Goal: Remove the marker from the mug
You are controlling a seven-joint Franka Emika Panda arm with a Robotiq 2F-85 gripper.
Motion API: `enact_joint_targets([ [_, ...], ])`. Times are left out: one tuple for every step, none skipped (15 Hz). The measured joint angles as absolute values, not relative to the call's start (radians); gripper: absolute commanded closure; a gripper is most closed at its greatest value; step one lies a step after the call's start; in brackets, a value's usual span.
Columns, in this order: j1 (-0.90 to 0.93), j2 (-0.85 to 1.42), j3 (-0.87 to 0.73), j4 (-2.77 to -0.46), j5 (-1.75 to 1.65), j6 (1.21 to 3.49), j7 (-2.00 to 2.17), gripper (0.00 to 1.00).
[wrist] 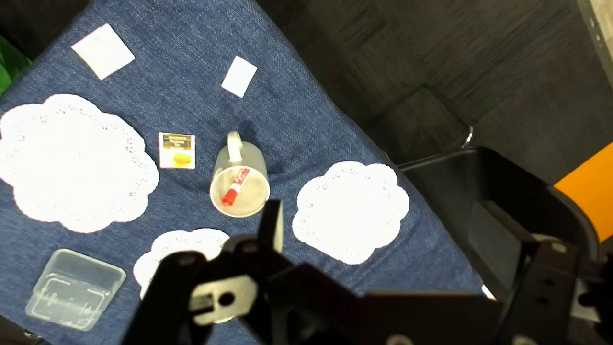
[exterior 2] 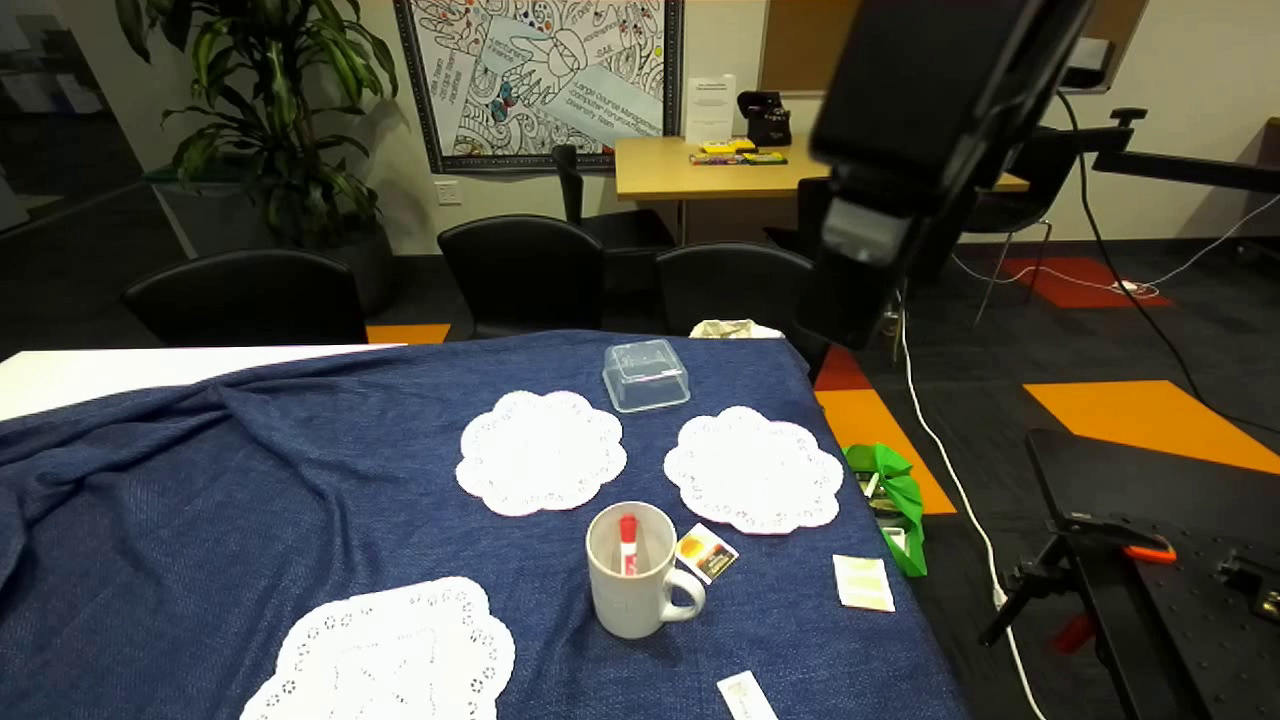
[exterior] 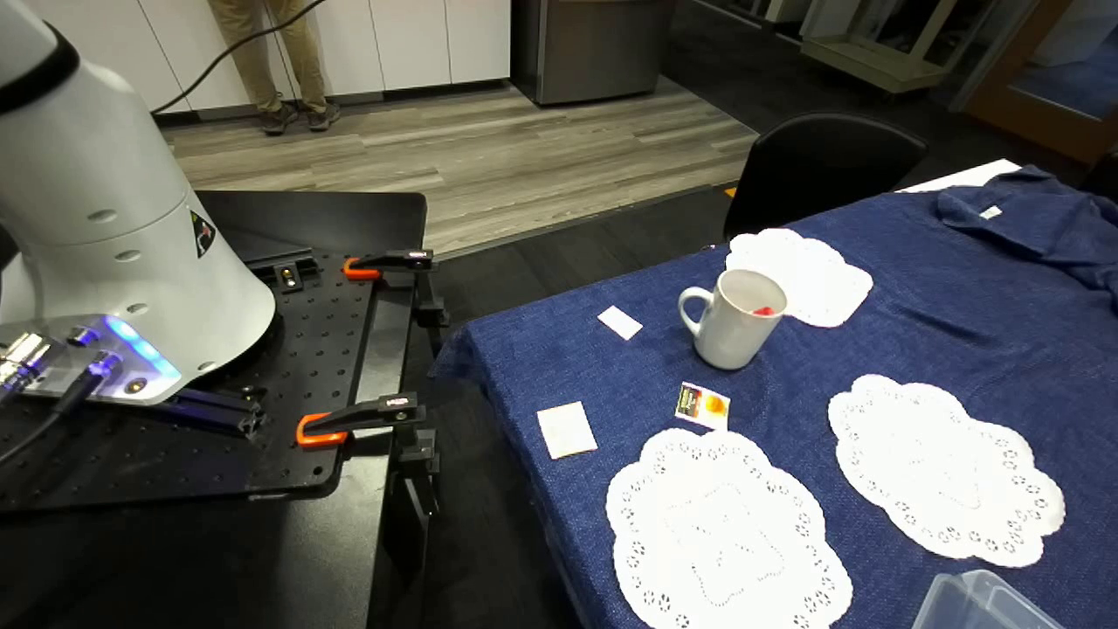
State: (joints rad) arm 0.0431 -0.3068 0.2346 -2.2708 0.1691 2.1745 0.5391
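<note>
The white mug (exterior: pixel 727 336) stands upright on the blue cloth, in both exterior views (exterior 2: pixel 625 605) and the wrist view (wrist: pixel 256 158). The red and white marker (exterior 2: pixel 628 545) leans inside it; its red end shows at the rim in an exterior view (exterior: pixel 765 311). In the wrist view the whole marker (wrist: pixel 234 188) lies aslant in the mug's mouth. My gripper (wrist: pixel 385 230) is open and empty, its two fingers wide apart, high above the table. The mug is beside the left finger in the wrist view. The blurred gripper also hangs above the table's edge in an exterior view (exterior 2: pixel 855 285).
Three white lace doilies (exterior: pixel 725 533) lie around the mug, one close beside it (wrist: pixel 352 211). A tea packet (wrist: pixel 177 151), a square packet (exterior: pixel 567 430) and a small white packet (exterior: pixel 620 322) lie near it. A clear plastic box (exterior 2: pixel 645 375) stands near the edge. A black chair (exterior: pixel 821 166) is beside the table.
</note>
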Motion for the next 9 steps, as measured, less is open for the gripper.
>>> enact_joint_targets([
  [0.038,-0.291,0.235,-2.273,0.158,2.201,0.579,0.00],
  [0.033,-0.275,0.235,-2.275,0.144,2.229,0.621,0.00],
  [0.028,-0.258,0.235,-2.277,0.126,2.253,0.667,0.00],
  [0.022,-0.241,0.235,-2.279,0.106,2.276,0.717,0.00],
  [0.017,-0.224,0.234,-2.280,0.083,2.291,0.769,0.00],
  [0.012,-0.207,0.234,-2.280,0.062,2.302,0.819,0.00],
  [0.008,-0.190,0.233,-2.280,0.041,2.308,0.870,0.00],
  [0.005,-0.172,0.231,-2.280,0.022,2.311,0.919,0.00],
  [0.004,-0.153,0.225,-2.280,0.003,2.313,0.969,0.00],
])
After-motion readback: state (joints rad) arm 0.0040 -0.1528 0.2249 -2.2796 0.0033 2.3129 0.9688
